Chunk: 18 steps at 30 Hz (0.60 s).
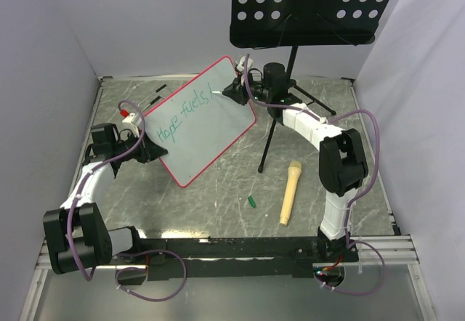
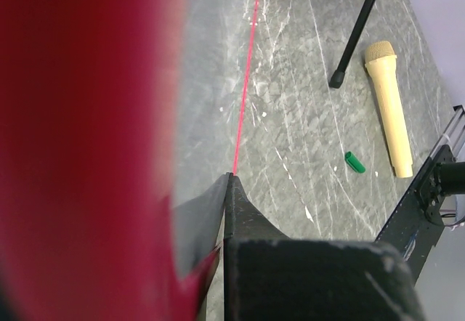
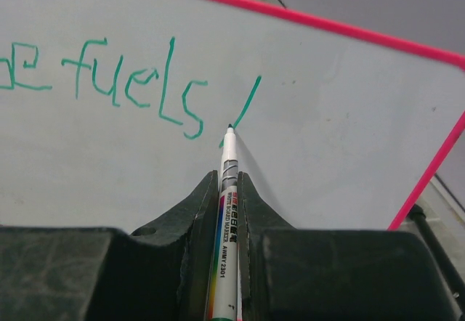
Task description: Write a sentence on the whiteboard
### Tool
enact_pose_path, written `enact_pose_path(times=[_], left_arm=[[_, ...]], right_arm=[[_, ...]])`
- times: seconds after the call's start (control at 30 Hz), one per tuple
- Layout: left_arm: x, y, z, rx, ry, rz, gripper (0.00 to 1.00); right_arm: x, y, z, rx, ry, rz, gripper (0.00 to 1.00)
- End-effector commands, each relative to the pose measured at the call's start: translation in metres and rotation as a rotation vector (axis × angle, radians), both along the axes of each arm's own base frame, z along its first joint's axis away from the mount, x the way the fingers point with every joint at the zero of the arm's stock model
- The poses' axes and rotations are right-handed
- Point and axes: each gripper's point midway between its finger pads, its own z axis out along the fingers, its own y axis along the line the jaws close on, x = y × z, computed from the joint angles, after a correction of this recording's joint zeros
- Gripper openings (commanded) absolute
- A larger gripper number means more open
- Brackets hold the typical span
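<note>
While I watch from the overhead camera, the whiteboard (image 1: 207, 128) sits tilted over the left rear of the bench (image 1: 218, 205). The left gripper (image 1: 147, 149) is clamped narrowly on its lower left edge and the right gripper (image 1: 238, 90) is at its far corner. The sentence (image 1: 185, 112) in teal reads "Hope fuels" so far, running up the slant of the board. A small green cap (image 1: 251, 202) and a wooden microphone (image 1: 289, 192) lie apart on the bench near the right arm, and a black music stand (image 1: 312, 5) rises behind. From the left wrist camera, I see the pink-red frame as a blur pressed against the dark finger, so that grip looks firm. From the right wrist camera, the jaws are pinched tight on a marker (image 3: 227, 190). Its tip touches the board just right of "fuels", at the foot of a single slanted stroke. I judge two words done, a third only begun, and plenty of blank board remaining to the right.
</note>
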Motion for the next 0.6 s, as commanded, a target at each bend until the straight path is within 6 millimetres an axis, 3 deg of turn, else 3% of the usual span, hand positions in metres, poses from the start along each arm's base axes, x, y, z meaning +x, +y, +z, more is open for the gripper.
enact_pose_path(times=[0.0,0.57], left_arm=[[0.005,0.021,-0.023,0.163,-0.006,0.075,0.01],[0.006,0.023,-0.024,0.167,0.001,0.086,0.01]], right_arm=[[0.01,0.006,0.036,0.041,-0.084,0.007,0.0],[0.011,0.002,0.024,0.028,-0.061,-0.002,0.0]])
